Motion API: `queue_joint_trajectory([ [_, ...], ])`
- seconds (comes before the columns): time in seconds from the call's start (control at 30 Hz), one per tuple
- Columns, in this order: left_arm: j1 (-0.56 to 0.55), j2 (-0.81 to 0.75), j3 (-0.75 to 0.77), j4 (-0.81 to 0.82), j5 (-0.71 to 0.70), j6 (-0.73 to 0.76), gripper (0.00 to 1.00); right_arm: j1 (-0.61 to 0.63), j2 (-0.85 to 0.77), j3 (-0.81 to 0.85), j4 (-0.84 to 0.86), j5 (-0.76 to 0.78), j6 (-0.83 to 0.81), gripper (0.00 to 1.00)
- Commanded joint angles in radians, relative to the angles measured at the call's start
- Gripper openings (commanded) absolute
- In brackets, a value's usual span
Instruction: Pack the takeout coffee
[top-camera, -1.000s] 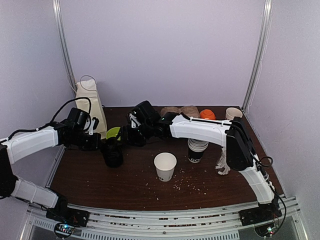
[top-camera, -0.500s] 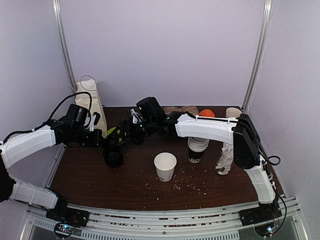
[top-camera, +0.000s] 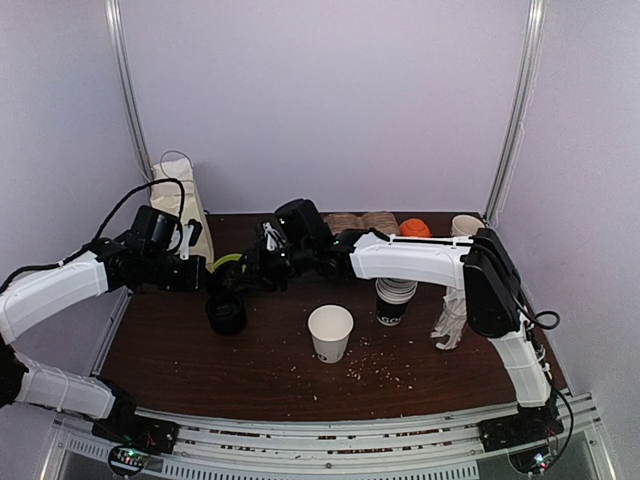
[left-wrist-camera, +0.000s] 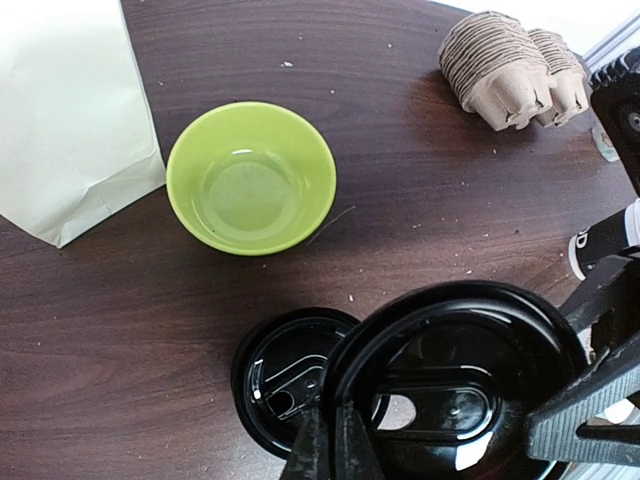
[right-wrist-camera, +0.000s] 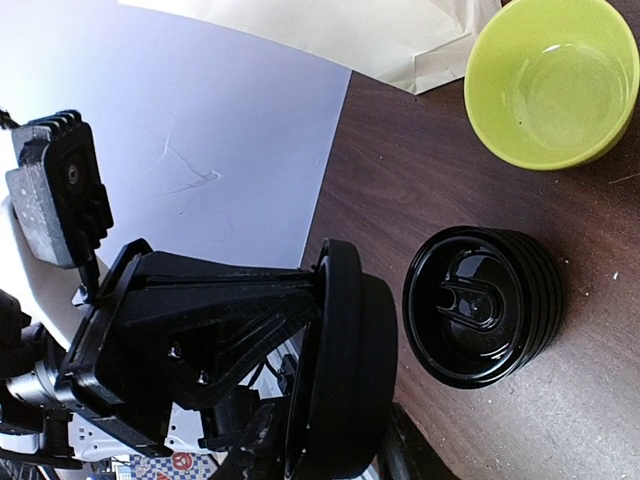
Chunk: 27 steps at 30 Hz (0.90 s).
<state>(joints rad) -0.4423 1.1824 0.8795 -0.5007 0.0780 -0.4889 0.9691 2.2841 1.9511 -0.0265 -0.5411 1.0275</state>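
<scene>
Standing lidless, the white cup (top-camera: 330, 332) shows what seems illegible dark print low down. The left gripper (left-wrist-camera: 328, 440) pinches a black lid (left-wrist-camera: 460, 400); the right gripper (right-wrist-camera: 328, 455) straddles it, clamped or not I cannot tell.

The lid (left-wrist-camera: 460, 345) and lid stack (left-wrist-camera: 280, 385) are black, the bowl (left-wrist-camera: 250, 178) lime-green.

No whole word can be read anywhere. The white paper cup (top-camera: 330, 333) on the desk carries dark print near its base, too small to make out. The stack of cups (top-camera: 394, 298) shows white marks on a black band, only partly readable as letters.
</scene>
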Motion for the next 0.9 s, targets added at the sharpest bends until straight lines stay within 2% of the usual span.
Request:
queue_joint_trajectory([
  [0.0, -0.007, -0.022, 0.031, 0.007, -0.018, -0.01, 0.0, -0.006, -0.027, -0.014, 0.038, -0.008, 0.018, 0.28],
  [0.2, -0.008, -0.029, 0.032, 0.006, -0.015, -0.014, 0.01, -0.005, -0.029, -0.016, 0.045, -0.011, 0.018, 0.1],
  [0.3, -0.008, -0.034, 0.039, -0.002, -0.015, -0.015, 0.12, -0.007, -0.033, -0.018, 0.044, -0.011, 0.013, 0.05],
  [0.37, -0.008, -0.04, 0.046, -0.012, -0.013, -0.017, 0.28, -0.008, -0.04, -0.02, 0.038, -0.004, 0.002, 0.01],
  [0.43, -0.009, -0.051, 0.057, -0.024, -0.009, -0.023, 0.57, -0.011, -0.053, -0.022, 0.024, 0.01, -0.021, 0.0],
  [0.47, -0.009, -0.061, 0.066, -0.036, -0.008, -0.027, 0.75, -0.014, -0.067, -0.025, 0.011, 0.019, -0.036, 0.0],
  [0.5, -0.009, -0.071, 0.071, -0.041, -0.005, -0.033, 0.88, -0.015, -0.08, -0.027, -0.005, 0.032, -0.056, 0.0],
  [0.53, -0.008, -0.085, 0.077, -0.045, -0.003, -0.038, 0.97, -0.018, -0.094, -0.031, -0.015, 0.042, -0.076, 0.0],
  [0.67, -0.008, -0.139, 0.11, -0.066, -0.003, -0.06, 0.98, -0.035, -0.179, -0.076, -0.07, 0.092, -0.179, 0.0],
  [0.77, -0.008, -0.166, 0.13, -0.068, 0.001, -0.074, 0.98, -0.041, -0.277, -0.119, -0.175, 0.185, -0.376, 0.0],
  [0.87, -0.009, -0.178, 0.118, -0.016, 0.063, -0.086, 0.98, -0.038, -0.411, -0.194, -0.269, 0.327, -0.56, 0.0],
])
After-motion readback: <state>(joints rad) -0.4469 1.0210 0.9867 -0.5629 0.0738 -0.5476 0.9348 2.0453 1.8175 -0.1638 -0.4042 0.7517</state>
